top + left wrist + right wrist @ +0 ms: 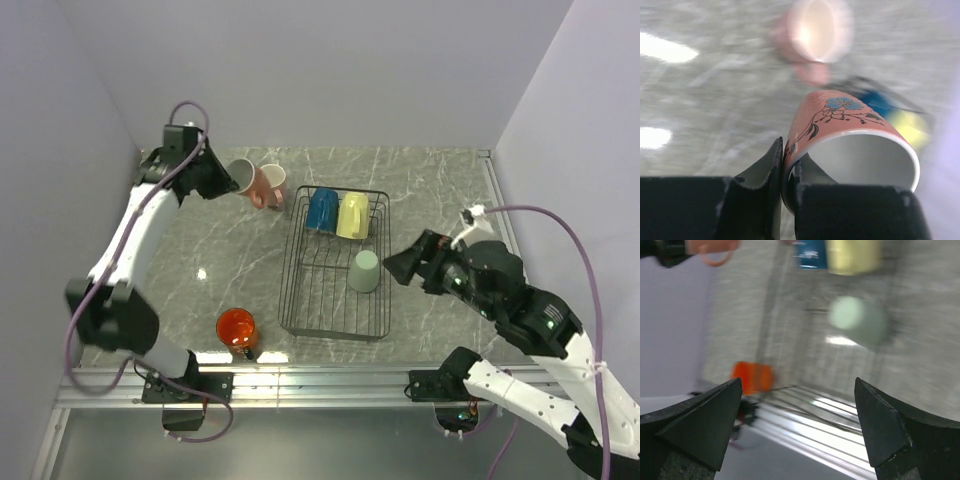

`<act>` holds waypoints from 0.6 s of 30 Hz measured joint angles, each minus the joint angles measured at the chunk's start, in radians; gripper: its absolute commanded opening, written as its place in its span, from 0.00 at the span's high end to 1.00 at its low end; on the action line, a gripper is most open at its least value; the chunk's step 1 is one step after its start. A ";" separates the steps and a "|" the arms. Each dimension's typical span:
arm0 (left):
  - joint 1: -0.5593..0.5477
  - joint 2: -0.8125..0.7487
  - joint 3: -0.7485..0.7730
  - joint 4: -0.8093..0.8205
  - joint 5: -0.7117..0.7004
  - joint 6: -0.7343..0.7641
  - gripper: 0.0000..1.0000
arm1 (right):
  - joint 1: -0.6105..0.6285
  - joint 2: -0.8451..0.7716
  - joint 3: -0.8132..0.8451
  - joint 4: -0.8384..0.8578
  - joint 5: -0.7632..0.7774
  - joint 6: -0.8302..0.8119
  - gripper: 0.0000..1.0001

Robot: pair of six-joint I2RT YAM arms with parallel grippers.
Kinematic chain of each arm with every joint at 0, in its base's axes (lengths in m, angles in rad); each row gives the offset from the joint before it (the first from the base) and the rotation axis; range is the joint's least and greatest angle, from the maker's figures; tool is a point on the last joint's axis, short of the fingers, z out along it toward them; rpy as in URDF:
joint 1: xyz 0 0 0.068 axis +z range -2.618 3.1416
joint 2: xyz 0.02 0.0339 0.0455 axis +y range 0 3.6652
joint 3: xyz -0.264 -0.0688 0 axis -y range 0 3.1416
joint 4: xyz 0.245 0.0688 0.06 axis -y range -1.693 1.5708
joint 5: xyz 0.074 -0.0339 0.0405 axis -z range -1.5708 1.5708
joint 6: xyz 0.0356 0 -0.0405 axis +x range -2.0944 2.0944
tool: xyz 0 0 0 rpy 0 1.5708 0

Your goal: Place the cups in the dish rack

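1. The left tool (784, 157) is clamped on the rim of a pink mug (840, 125).
2. A second pink mug (270, 186) lies just beside it, left of the dish rack (283, 300).
3. The right tool (797, 425) gapes empty, right of the rack.
4. The blue mug (322, 209), yellow mug (352, 214) and mint mug (365, 271) sit in the rack; the orange mug (237, 328) stands on the worktop (200, 240).

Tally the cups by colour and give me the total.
Blue cup: 1
Pale yellow cup: 1
Mint green cup: 1
Orange cup: 1
Pink: 2, the held pink cup and the loose pink cup
Total: 6
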 measured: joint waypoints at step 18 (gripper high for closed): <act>-0.001 -0.639 -0.556 0.655 0.493 -0.536 1.00 | -0.020 0.457 -0.071 1.151 -0.712 0.468 0.07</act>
